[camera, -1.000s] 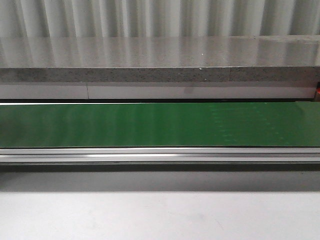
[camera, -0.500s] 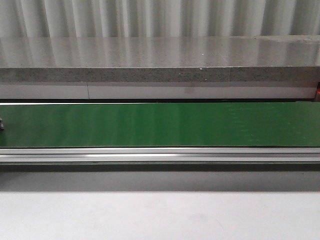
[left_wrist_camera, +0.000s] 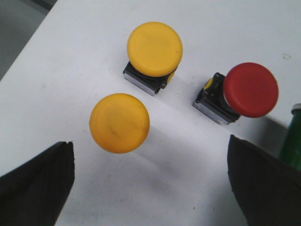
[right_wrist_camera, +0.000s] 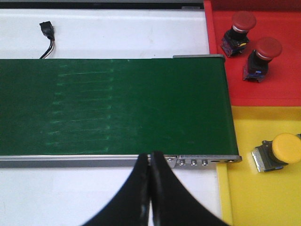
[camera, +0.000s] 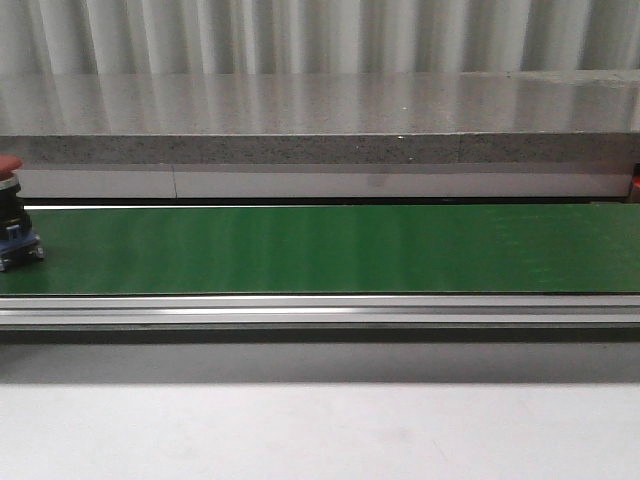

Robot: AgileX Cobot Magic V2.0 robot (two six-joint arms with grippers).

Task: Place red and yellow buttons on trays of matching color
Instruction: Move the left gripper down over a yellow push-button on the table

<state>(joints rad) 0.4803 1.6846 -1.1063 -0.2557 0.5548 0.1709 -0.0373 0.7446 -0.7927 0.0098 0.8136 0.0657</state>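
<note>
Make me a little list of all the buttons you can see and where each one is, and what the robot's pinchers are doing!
belt: green conveyor belt, one red button at its left end
white table: two yellow buttons, one red button
red tray: two red buttons
yellow tray: one yellow button
left gripper: open above the white table, empty
right gripper: shut, empty
</note>
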